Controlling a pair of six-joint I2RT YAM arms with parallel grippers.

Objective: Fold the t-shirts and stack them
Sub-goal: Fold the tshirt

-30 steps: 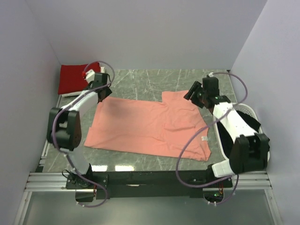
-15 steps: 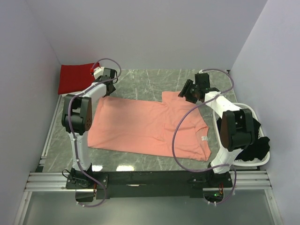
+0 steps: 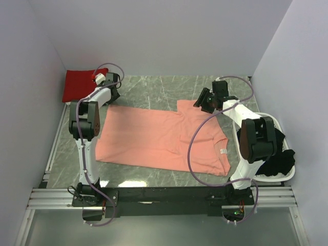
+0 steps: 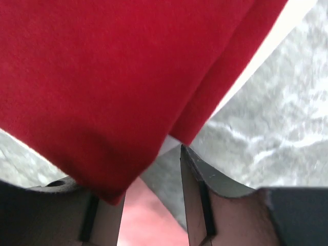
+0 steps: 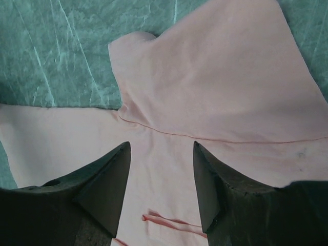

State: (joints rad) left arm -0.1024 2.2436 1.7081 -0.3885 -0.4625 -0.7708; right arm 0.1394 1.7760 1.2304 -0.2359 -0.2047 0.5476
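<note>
A salmon-pink t-shirt (image 3: 159,138) lies spread flat on the marble table. A folded deep red t-shirt (image 3: 79,84) sits in the back left corner. My left gripper (image 3: 110,87) is open and empty beside the red shirt's right edge. In the left wrist view the red cloth (image 4: 102,77) fills the top, and its corner hangs over my left finger (image 4: 102,220). My right gripper (image 3: 204,100) hovers open over the pink shirt's far sleeve (image 5: 215,82), touching nothing. A black t-shirt (image 3: 281,160) lies in the basket. A folded white shirt shows under the red one.
A white slatted basket (image 3: 274,122) stands at the table's right edge beside the right arm. Grey walls close in the table at the back and on both sides. A metal rail (image 3: 164,197) runs along the near edge.
My left gripper has moved from the pink shirt's far left corner back and left to the red shirt. My right arm has swung its gripper a little left over the sleeve.
</note>
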